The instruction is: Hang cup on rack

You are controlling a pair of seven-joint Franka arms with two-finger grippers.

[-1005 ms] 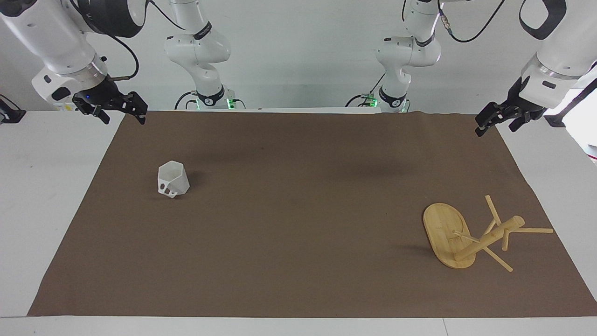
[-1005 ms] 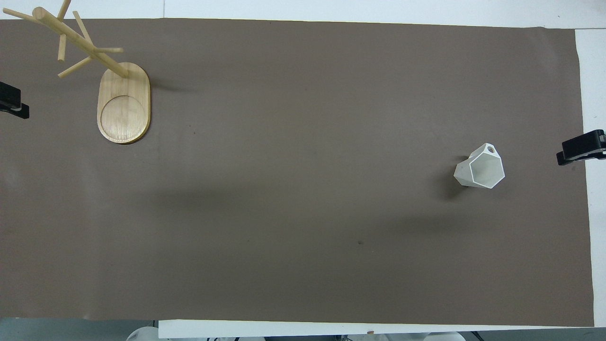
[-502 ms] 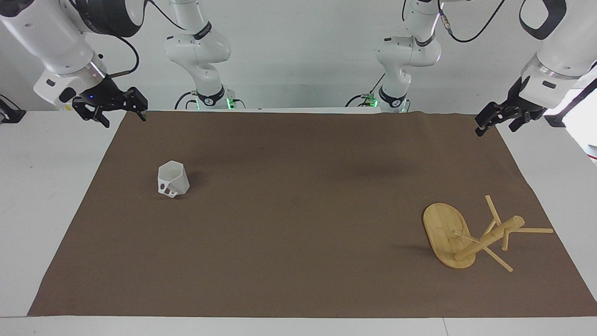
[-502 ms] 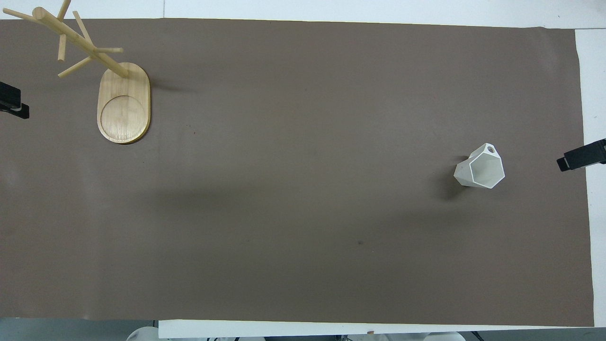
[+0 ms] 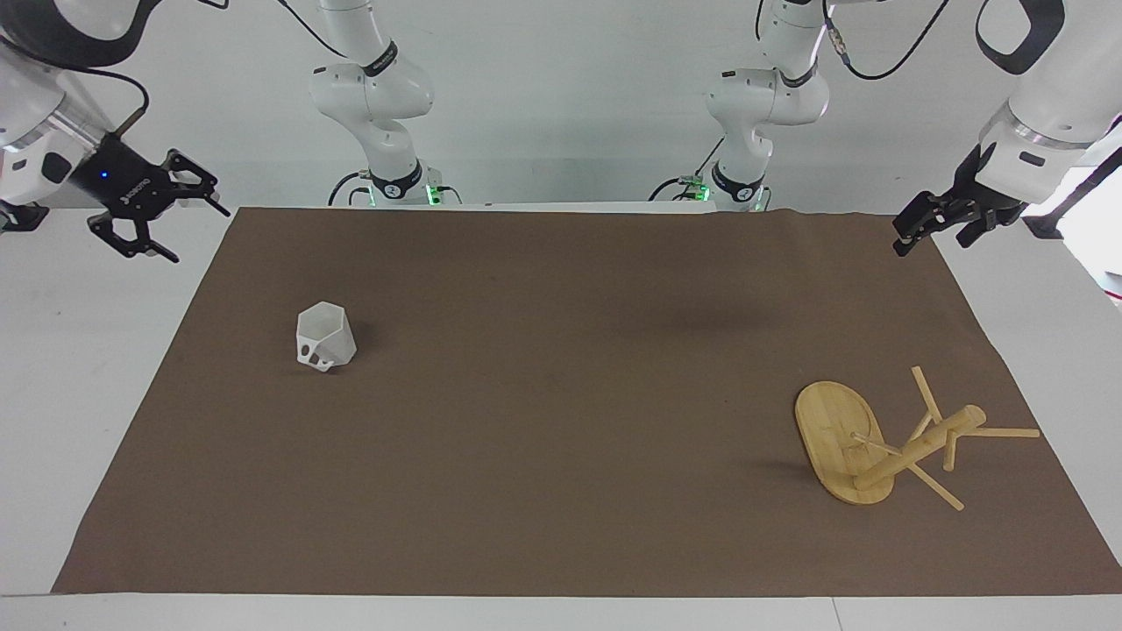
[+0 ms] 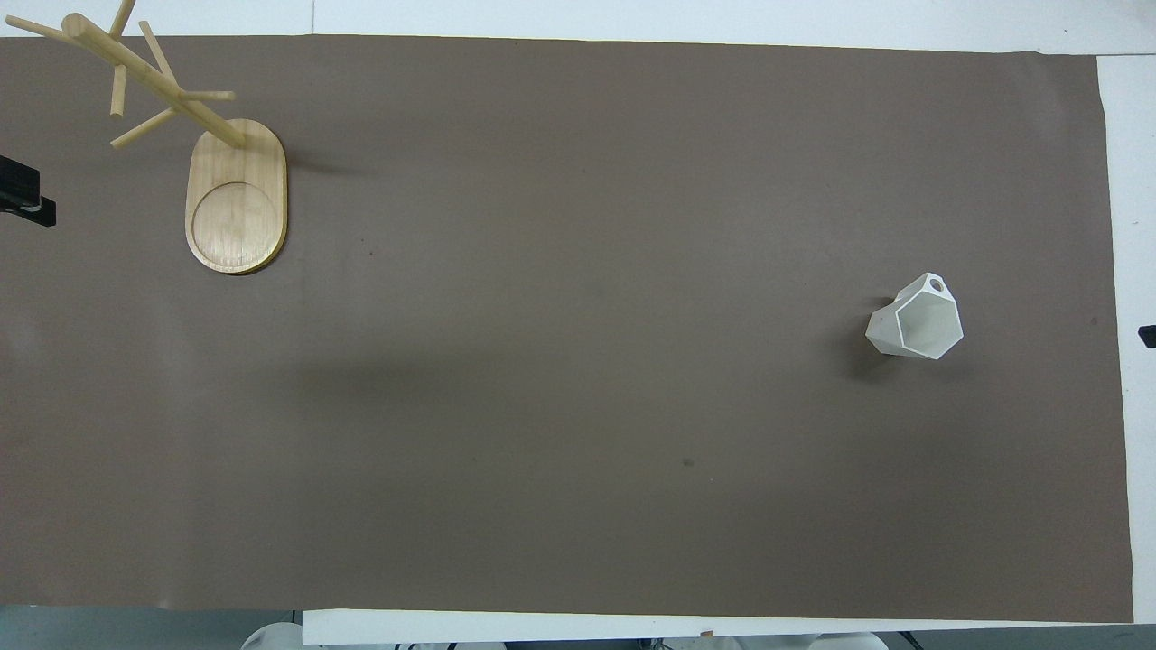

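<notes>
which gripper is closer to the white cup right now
Right. The right gripper hangs open over the bare table at the mat's edge, at the cup's end. The left gripper waits over the other end of the mat, the end where the rack stands.

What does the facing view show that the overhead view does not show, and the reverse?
Only the facing view shows the right gripper, open, over the white table off the mat's edge at the right arm's end; the left gripper, raised over the mat corner at the left arm's end, shows whole here too. Only the overhead view shows the round recess in the rack's oval base. Both show the small white faceted plastic cup upright on the brown mat and the light bamboo rack standing apart, toward the left arm's end.
</notes>
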